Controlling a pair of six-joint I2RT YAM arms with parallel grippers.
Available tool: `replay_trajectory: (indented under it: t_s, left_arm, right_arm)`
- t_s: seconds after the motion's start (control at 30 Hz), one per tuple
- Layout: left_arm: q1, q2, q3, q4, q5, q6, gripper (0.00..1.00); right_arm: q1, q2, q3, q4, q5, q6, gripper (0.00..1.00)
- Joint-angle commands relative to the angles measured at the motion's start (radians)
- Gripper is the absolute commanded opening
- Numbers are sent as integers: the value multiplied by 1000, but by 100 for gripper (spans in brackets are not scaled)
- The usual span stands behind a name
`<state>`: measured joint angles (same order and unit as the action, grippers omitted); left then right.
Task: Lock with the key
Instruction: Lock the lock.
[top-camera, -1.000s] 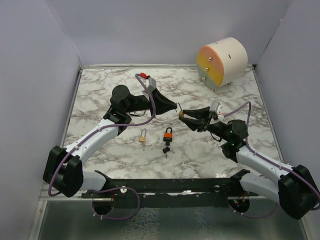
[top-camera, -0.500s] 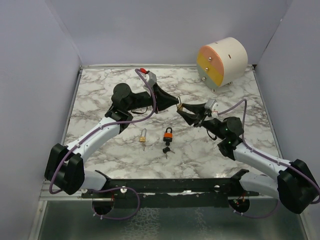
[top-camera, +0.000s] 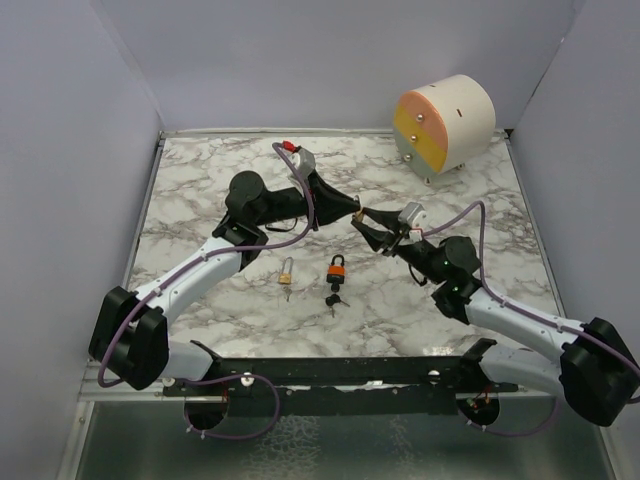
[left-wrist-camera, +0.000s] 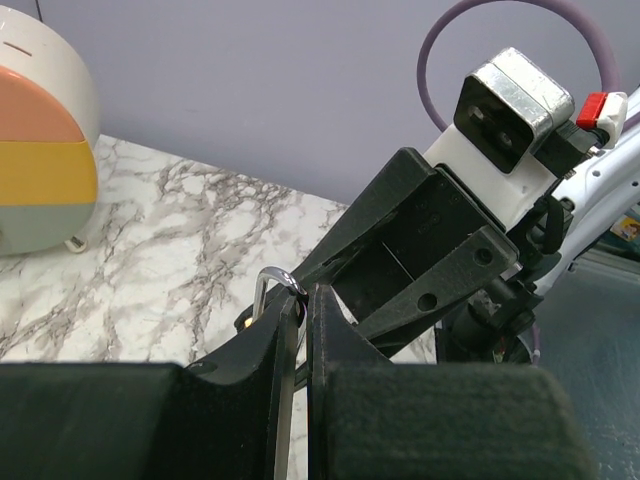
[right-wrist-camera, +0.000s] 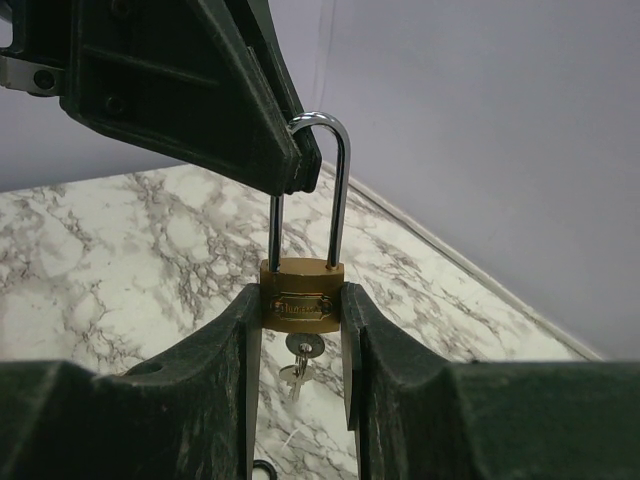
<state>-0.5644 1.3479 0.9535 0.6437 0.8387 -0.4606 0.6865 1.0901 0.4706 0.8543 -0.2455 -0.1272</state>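
Observation:
A brass padlock (right-wrist-camera: 302, 296) with a long steel shackle (right-wrist-camera: 340, 190) hangs upright in the air. My right gripper (right-wrist-camera: 302, 300) is shut on its body from both sides. The key (right-wrist-camera: 303, 347) sits in the keyhole underneath, and a spare key dangles from it. My left gripper (left-wrist-camera: 303, 295) is shut, its tips pinching the top bend of the shackle (left-wrist-camera: 272, 280). In the top view both grippers meet at the padlock (top-camera: 360, 213) over the middle of the table.
A second small brass padlock (top-camera: 287, 272) and an orange padlock (top-camera: 337, 268) with black-headed keys (top-camera: 333, 297) lie on the marble table (top-camera: 200, 180) near the front. A cream drum (top-camera: 445, 125) with coloured bands stands at the back right.
My right gripper has carried the brass padlock a little farther back, up to my left gripper. The left gripper's tips now meet the shackle; earlier a gap separated them.

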Motion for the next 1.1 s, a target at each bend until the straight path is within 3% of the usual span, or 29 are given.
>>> replay_trajectory:
  t_s: [0.0, 0.47, 1.07]
  left_arm:
    - [-22, -24, -34, -9, 11, 11, 0]
    - [-23, -43, -30, -16, 9, 24, 0]
    - [-31, -28, -68, -16, 26, 31, 0]
  right_arm:
    - [14, -60, 36, 14, 2, -21, 1]
    - [16, -135, 28, -28, -74, 14, 1]
    - [16, -135, 104, -42, -21, -18, 1]
